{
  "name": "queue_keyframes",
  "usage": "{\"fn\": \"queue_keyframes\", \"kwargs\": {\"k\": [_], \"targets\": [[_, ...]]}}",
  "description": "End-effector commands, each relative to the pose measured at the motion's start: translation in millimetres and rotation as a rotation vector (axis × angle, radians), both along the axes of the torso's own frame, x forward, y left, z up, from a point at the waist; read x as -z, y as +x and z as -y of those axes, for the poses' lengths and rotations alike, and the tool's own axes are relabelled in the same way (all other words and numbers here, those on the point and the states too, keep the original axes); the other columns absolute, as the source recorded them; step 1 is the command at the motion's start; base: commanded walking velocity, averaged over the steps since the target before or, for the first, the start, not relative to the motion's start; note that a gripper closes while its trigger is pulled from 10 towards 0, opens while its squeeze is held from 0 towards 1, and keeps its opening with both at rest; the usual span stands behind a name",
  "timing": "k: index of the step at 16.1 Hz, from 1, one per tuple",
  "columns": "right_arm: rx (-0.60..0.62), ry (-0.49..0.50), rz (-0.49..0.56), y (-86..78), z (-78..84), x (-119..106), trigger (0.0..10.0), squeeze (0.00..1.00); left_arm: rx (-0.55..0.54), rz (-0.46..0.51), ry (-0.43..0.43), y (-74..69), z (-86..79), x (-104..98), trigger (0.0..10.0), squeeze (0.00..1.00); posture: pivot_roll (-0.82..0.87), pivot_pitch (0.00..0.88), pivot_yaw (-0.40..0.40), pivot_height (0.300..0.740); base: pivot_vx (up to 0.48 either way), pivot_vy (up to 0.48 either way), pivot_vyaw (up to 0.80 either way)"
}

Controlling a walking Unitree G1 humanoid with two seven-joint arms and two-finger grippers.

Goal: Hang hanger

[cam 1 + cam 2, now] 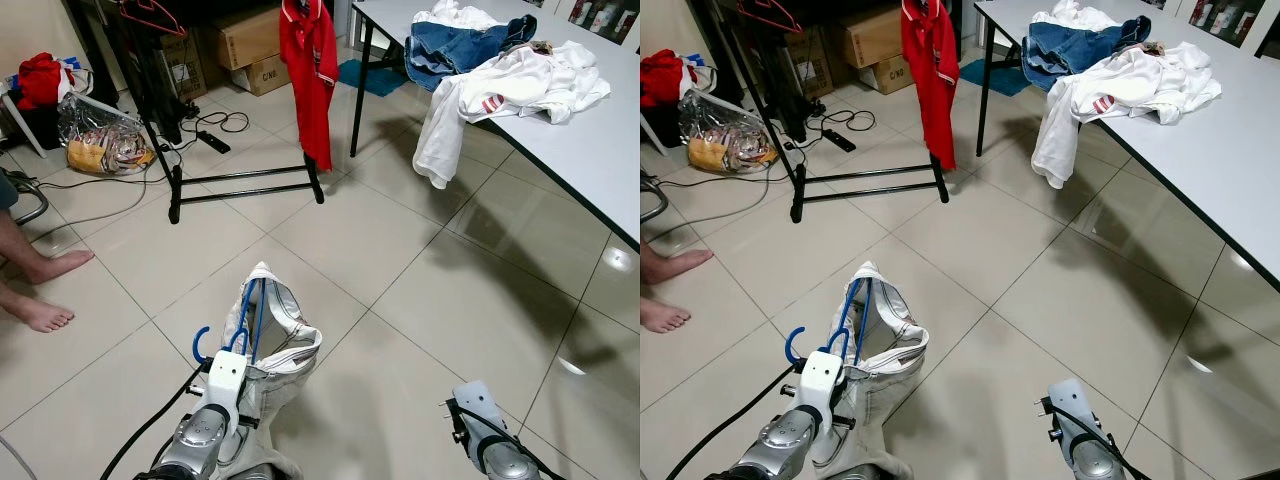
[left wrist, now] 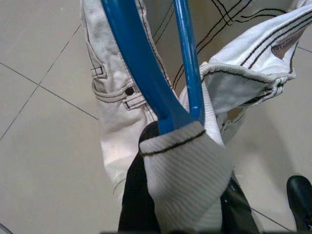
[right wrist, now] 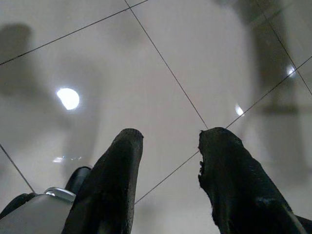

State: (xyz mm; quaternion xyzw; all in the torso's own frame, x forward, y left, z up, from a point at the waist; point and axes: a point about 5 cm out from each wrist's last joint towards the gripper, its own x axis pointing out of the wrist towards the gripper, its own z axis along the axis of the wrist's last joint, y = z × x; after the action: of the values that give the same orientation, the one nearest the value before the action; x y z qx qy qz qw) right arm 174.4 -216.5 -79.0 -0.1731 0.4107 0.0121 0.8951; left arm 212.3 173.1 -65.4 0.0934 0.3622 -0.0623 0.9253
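Your left end effector (image 2: pixel 168 146) grips blue hanger (image 1: pixel 245 325) with white jeans (image 1: pixel 270 350) draped on it, held low at near left above tiled floor (image 1: pixel 400 260). Your right end effector (image 3: pixel 168 141) hangs idle at near right, fingers apart, nothing between them. Black clothes rack (image 1: pixel 240 180) stands far left of centre, red polo shirt (image 1: pixel 310 70) hanging on it. White counter (image 1: pixel 590 140) at far right carries heap of clothes (image 1: pixel 500 60). Person's bare feet (image 1: pixel 45 290) rest at left edge.

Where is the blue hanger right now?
The blue hanger is low in the eye views on the robot's left, held in the left gripper with white pants on it, far from the rack.
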Motion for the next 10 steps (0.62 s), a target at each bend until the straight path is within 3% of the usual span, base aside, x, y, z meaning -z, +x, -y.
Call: {"fn": "queue_keyframes", "kwargs": {"k": [1, 10], "targets": [[0.012, 0.002, -0.002, -2.4, 1.1, 0.8, 10.0, 0.0, 0.002, 0.019, 0.003, 4.2, -1.2, -2.9, 10.0, 0.0, -0.03, 0.0, 0.03, 0.74, 0.0, 0.0, 0.0], [0.031, -0.001, -0.002, -6.1, 3.7, 1.7, 10.0, 0.0, 0.027, 0.028, -0.003, 10.8, 5.6, -6.0, 10.0, 0.0, -0.05, 0.0, 0.043, 0.74, 0.0, 0.0, 0.0]]}}
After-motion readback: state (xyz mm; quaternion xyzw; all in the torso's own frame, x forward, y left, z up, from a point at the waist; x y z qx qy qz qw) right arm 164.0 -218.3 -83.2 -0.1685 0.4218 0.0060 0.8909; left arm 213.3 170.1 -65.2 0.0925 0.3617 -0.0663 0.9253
